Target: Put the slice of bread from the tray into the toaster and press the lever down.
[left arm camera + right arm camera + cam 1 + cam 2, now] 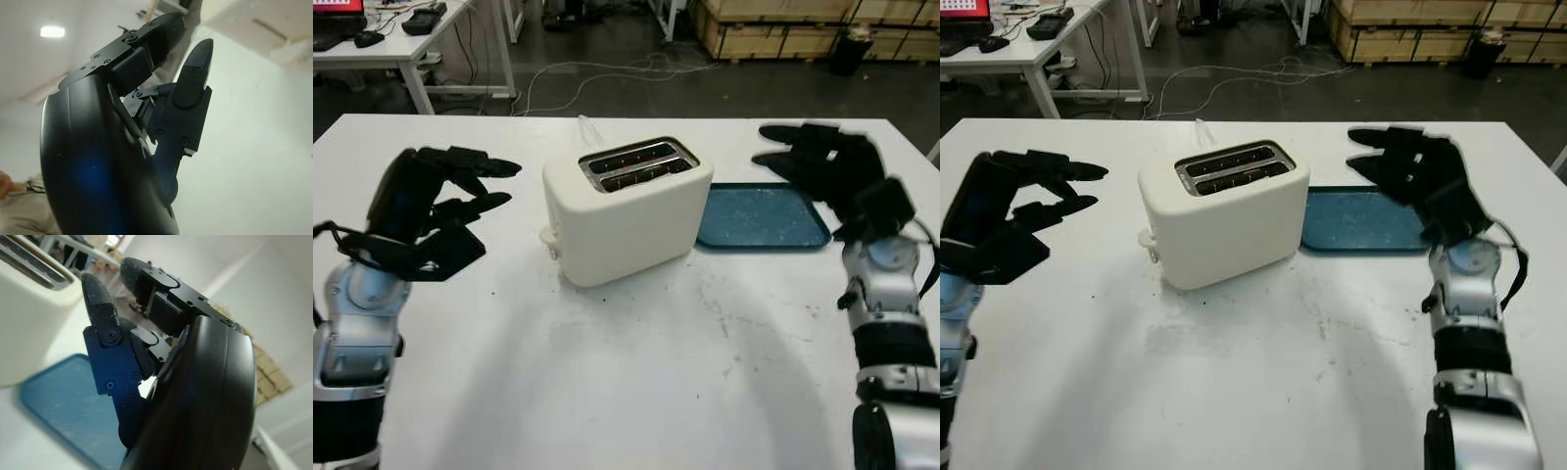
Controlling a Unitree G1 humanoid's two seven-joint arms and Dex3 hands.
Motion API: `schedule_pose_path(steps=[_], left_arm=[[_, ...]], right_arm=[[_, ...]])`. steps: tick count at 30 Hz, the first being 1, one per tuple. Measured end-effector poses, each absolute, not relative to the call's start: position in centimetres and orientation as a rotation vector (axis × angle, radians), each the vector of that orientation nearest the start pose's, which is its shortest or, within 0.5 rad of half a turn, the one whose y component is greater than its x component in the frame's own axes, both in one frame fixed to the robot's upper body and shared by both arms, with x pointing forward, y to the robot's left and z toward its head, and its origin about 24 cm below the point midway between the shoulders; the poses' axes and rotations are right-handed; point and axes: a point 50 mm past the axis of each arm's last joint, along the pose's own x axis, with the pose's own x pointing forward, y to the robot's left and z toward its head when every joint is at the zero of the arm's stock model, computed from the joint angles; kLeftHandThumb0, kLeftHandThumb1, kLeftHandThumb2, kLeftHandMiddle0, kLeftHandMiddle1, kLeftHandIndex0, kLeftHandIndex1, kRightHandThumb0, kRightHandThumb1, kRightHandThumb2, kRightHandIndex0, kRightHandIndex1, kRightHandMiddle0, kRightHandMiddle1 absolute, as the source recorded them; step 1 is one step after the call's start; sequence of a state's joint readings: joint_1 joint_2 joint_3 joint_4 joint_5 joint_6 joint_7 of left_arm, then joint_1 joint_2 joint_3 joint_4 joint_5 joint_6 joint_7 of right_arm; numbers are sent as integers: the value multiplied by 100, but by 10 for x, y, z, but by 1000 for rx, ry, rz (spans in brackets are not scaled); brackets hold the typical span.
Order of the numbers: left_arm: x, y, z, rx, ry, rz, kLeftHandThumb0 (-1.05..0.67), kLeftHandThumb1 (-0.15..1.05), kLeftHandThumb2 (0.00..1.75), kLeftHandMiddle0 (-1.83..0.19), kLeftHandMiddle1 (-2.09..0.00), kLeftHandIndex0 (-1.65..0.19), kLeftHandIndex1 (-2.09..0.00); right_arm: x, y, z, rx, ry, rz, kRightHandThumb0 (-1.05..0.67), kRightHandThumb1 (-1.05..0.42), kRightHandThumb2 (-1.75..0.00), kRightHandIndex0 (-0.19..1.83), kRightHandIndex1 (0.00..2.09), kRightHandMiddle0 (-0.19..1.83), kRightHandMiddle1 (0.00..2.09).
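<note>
My right hand (822, 162), open w/ nothing, hovers over tray (759, 217) at toaster's (626, 211) 3 o'clock; no bread visible there, so reaching risks grabbing nothing; left hand (435, 211) open too.

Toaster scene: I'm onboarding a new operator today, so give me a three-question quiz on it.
1. True or false: the blue tray holds a slice of bread.
2. Which hand is above the tray: A left hand, B right hand?
3. Fill in: the toaster has ___ slots on top.

Key: 1 false, no bread shows on it; 2 B; 3 two. Both hands are open and hold nothing.
</note>
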State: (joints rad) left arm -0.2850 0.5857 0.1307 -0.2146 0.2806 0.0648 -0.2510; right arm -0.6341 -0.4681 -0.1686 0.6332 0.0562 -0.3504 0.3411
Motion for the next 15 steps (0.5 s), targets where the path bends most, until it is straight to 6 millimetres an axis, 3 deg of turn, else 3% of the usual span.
schedule_pose_path(steps=[6,15], left_arm=[[298,228,227,1012,-370,-105,-35,75,0,-82,-106,-118,-7],[315,219,242,1168,-327,-162,-39,73,0,-89,-88,-116,-5]], right_arm=[[367,-246,177,-572,-327,193,-56,-78,0,97,16,95,0],[373,-240,192,-783,-300,239,-62,-79,-1,96,14,93,0]])
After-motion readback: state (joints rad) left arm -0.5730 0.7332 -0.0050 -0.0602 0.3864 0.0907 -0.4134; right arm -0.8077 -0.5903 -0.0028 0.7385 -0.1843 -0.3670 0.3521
